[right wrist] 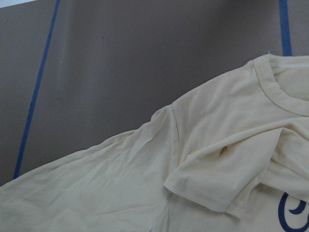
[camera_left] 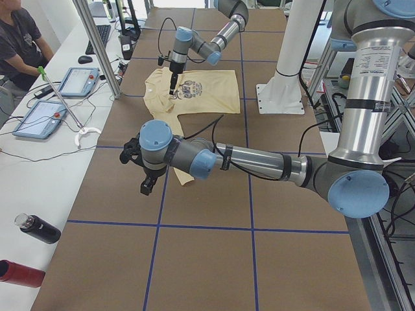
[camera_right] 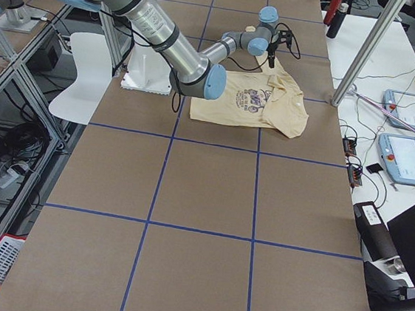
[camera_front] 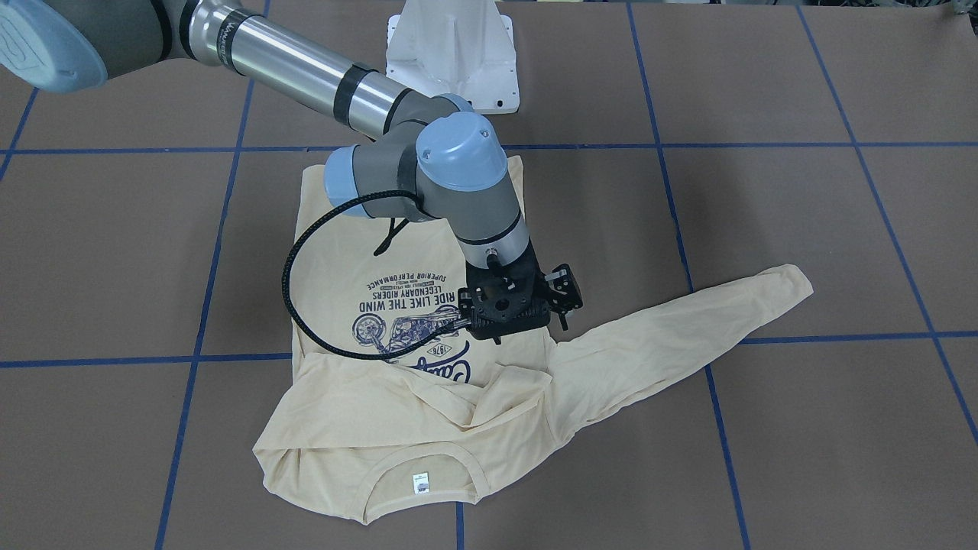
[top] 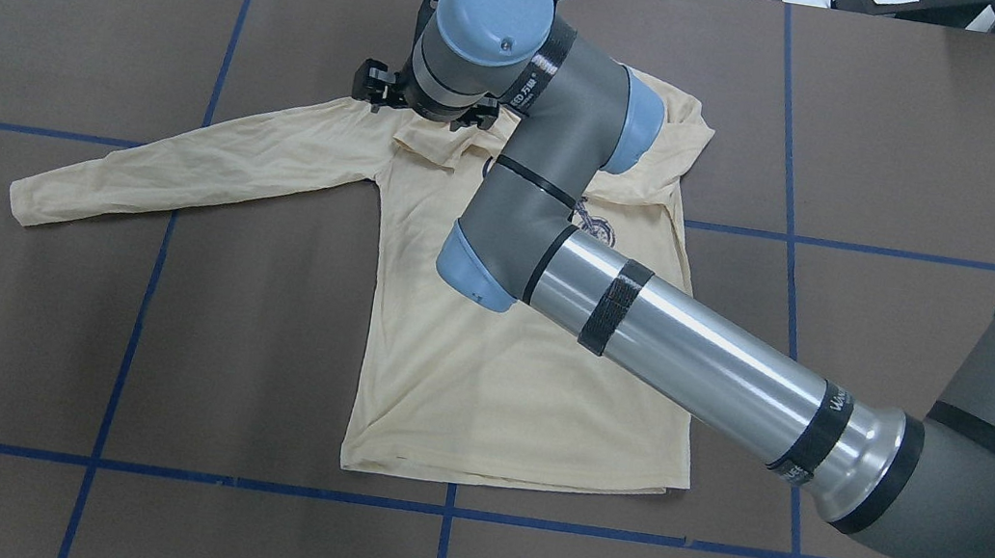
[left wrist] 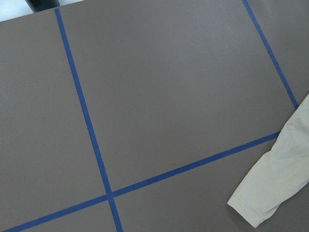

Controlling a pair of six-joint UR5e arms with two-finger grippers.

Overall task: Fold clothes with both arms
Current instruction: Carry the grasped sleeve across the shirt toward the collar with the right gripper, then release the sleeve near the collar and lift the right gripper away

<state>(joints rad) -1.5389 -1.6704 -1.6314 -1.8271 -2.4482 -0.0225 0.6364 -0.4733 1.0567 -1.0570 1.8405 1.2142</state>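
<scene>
The cream-yellow shirt [camera_front: 344,260] lies print side up on the brown table, collar and white neck tag [camera_front: 421,482] toward the front-facing camera. One sleeve [top: 182,167] stretches out flat to the robot's left. The other is folded in across the chest [camera_front: 428,393]. My right gripper [camera_front: 513,321] hangs over the shoulder seam where the stretched sleeve begins. Its fingers are opening. The right wrist view shows the shirt and part of the table. My left gripper [camera_left: 146,186] hovers beside the sleeve cuff [left wrist: 275,183]; it is open.
Blue tape lines grid the table. The white pedestal base [camera_front: 454,53] stands on the robot's side of the shirt. A side bench with tablets [camera_left: 78,81], bottles [camera_left: 39,228] and a seated person [camera_left: 19,39] runs along the far edge, behind a metal post [camera_left: 97,45].
</scene>
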